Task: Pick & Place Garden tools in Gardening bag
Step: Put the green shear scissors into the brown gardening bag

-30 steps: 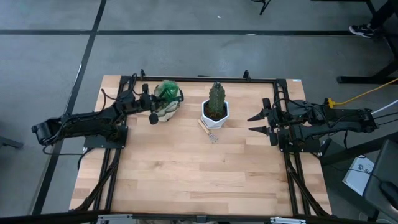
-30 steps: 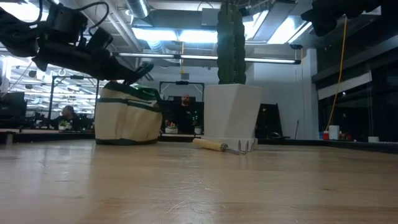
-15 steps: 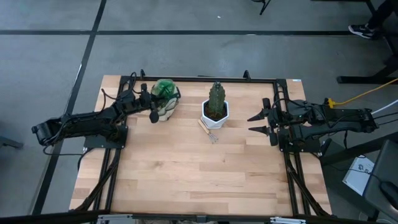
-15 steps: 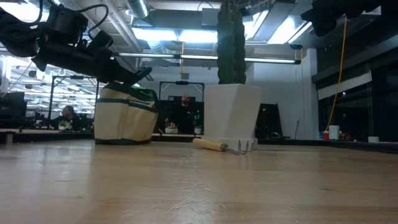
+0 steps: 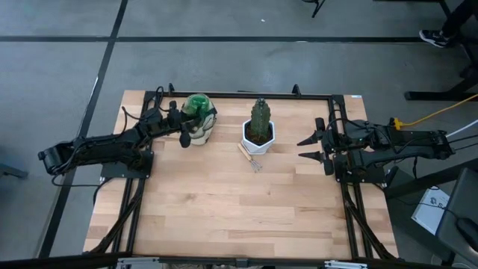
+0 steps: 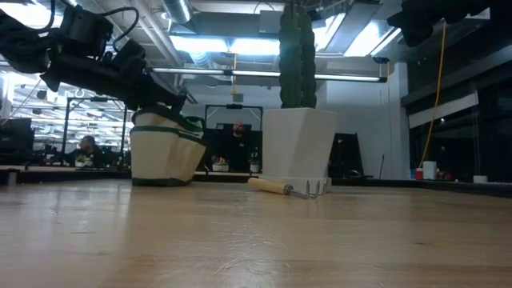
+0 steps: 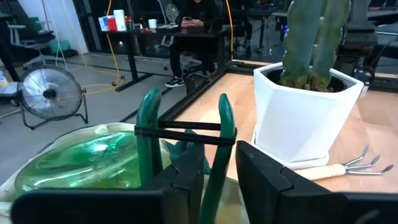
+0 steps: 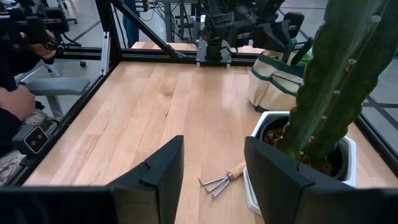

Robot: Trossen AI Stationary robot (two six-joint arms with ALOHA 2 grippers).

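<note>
Left tool (image 5: 184, 127), jaws slightly parted, at gardening bag (image 5: 200, 132); cactus pot (image 5: 258, 134) and hand fork (image 5: 249, 158) adjacent; right tool (image 5: 308, 148) open.

The left gripper (image 6: 164, 98) hangs over the gardening bag (image 6: 166, 157) at nine o'clock. On the counter (image 6: 256, 240), the hand fork (image 6: 280, 188) lies before the white pot (image 6: 299, 148).

Even, soft overhead light falls on the table (image 5: 239, 202) in the high view, with only faint shadows. In the low view, bright ceiling strip lights (image 6: 240, 44) glare behind the dark silhouetted left arm, and the near tabletop blurs. Both wrist views are sharp farther off, while their own fingers (image 7: 267, 186) are soft
</note>
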